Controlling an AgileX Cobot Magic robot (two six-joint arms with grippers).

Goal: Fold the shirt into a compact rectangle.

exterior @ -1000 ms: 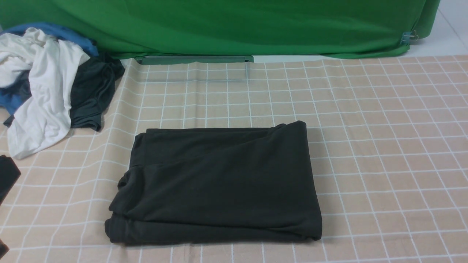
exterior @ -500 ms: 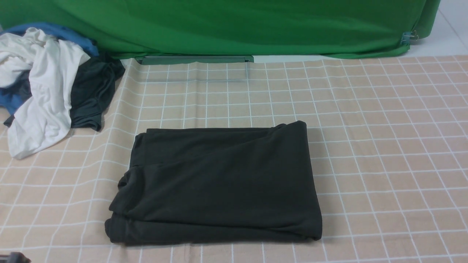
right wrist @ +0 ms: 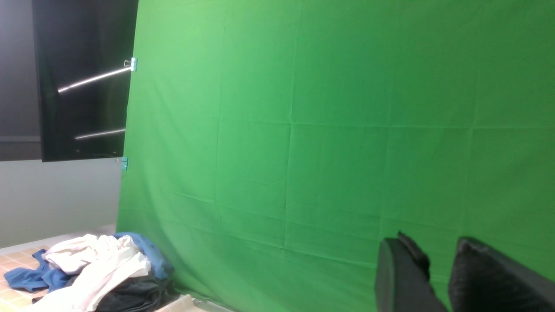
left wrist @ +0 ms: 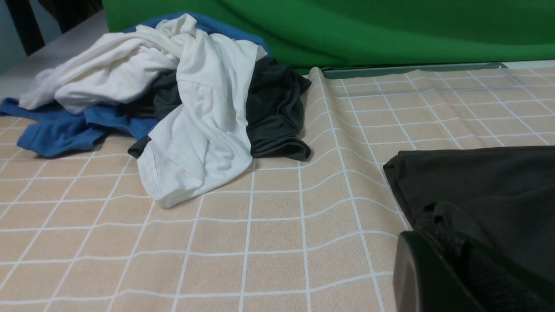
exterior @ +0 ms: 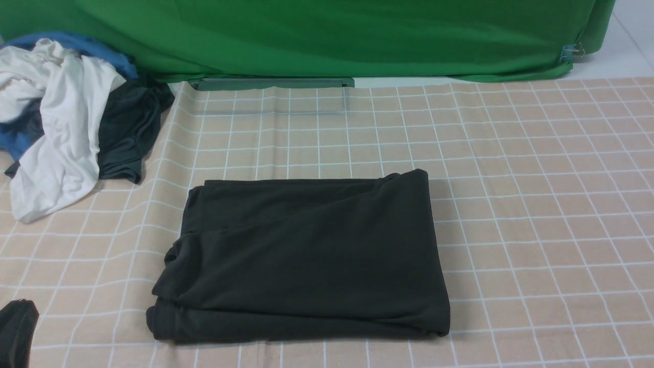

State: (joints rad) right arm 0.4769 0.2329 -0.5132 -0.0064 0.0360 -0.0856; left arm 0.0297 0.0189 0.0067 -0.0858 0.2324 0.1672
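The shirt (exterior: 306,255) lies folded into a black rectangle on the checked cloth, near the middle front; no logo or label shows. Its far left corner appears in the left wrist view (left wrist: 485,186). My left gripper (exterior: 18,327) is a dark shape at the bottom left corner, left of the shirt and apart from it. In the left wrist view this gripper (left wrist: 433,236) is shut with nothing in it. The right gripper (right wrist: 438,253) is outside the front view. It is raised toward the green backdrop, open, with only green between its fingers.
A heap of white, blue and dark grey clothes (exterior: 61,128) lies at the far left. A green backdrop (exterior: 327,36) closes the back edge, held by a clip (exterior: 567,51). The checked tablecloth (exterior: 536,179) stretches to the right. A black screen (right wrist: 82,78) hangs beside the backdrop.
The left gripper's dark shape sat at mid-height on the left edge, dropped almost out of the front view, and now shows at the bottom left corner. The shirt has not moved.
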